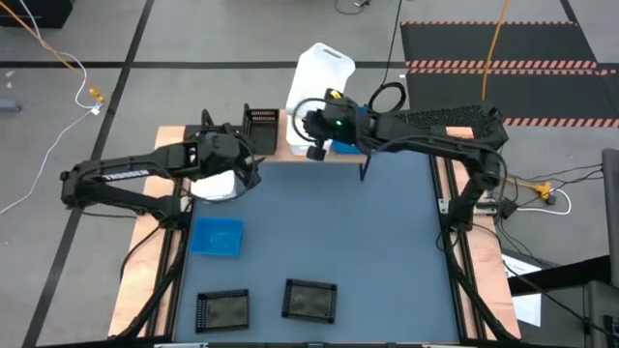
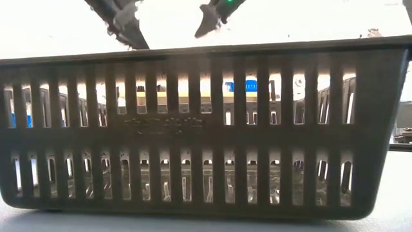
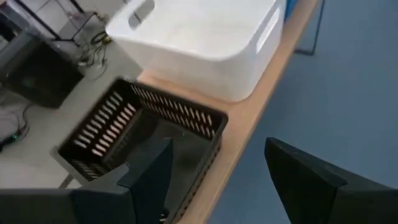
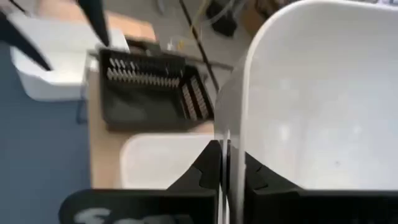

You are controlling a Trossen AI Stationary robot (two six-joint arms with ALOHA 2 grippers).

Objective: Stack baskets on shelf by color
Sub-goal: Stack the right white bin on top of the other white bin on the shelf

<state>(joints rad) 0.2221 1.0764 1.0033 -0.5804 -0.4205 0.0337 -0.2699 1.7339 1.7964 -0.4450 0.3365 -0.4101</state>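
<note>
Shelf: light-wood plank at the far edge of the blue-grey mat, partly hidden by the arms.
Right gripper: over the shelf's middle, fingers pinched narrow on the thin wall of a white basket — the basket hangs tilted above the shelf.
Second white basket: sits on the shelf just under the held one, beside the black basket.
Black basket on shelf: at the shelf's left end, upright; its slotted sides show in the left wrist view.
Left gripper: near the shelf's left end, above the mat edge, fingers spread wide and holding nothing.
Third white basket: on the mat under the left arm, mostly hidden by it.
Blue basket: on the mat, left side, well apart from the shelf.
Two black baskets: at the mat's near edge — the low view is filled by the slotted wall of one.
</note>
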